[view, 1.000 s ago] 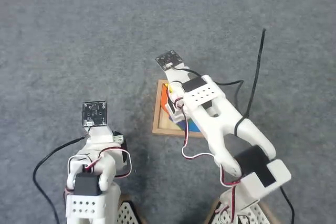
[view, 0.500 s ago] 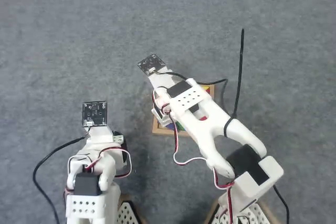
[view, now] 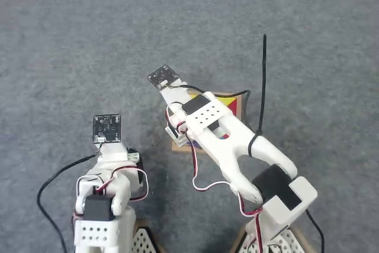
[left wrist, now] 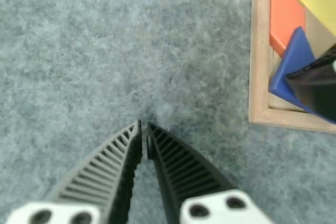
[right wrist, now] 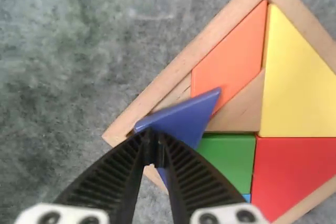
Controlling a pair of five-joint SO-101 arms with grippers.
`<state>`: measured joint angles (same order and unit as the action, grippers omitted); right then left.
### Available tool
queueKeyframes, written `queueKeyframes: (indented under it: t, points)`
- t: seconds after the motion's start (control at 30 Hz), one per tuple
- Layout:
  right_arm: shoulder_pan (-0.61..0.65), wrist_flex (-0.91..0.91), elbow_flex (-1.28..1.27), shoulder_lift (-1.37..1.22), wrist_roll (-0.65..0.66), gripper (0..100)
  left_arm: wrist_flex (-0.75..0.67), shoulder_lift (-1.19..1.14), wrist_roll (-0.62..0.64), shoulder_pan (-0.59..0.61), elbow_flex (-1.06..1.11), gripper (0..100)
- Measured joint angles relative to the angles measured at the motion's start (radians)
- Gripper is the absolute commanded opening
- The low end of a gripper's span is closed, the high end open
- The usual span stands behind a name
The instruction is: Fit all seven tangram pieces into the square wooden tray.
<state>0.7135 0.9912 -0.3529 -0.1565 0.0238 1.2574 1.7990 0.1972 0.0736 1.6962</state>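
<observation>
Grey felt covers the table (view: 89, 45), and the square wooden tray (right wrist: 173, 72) sits near its middle, partly under the right arm (view: 237, 146). The left arm (view: 106, 194) is parked by the near edge, well apart from the tray.

Inside the tray, 4 pieces plainly lie flat: the yellow triangle (right wrist: 294, 77), the red piece (right wrist: 294, 171), the orange piece (right wrist: 231, 61) and the green piece (right wrist: 226, 156). A light-blue sliver (right wrist: 245, 198) shows beside the green one. A bare wooden slot (right wrist: 241, 114) is open between orange, yellow and green.

The right gripper (right wrist: 153, 148) presses with closed fingers on the blue triangle (right wrist: 184, 116), tilted over the tray's corner (not yet seated). The left gripper (left wrist: 144, 129) is closed on nothing, over bare felt.

Most of the work looks done. The blue triangle has to drop flat, and the arm hides too much of the tray to count all 7.
</observation>
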Motion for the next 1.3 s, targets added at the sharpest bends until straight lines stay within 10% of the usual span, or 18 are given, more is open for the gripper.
queueKeyframes:
  t: [0.77, 1.3]
  points:
    - [0.020, -0.129, -0.233, 0.273, 0.034, 2.0, 0.000, 0.000, 0.000, 0.000, 0.000, 1]
    - [-0.252, -0.137, -0.236, 0.124, -0.040, 2.0, 0.000, 0.000, 0.000, 0.000, 0.000, 1]
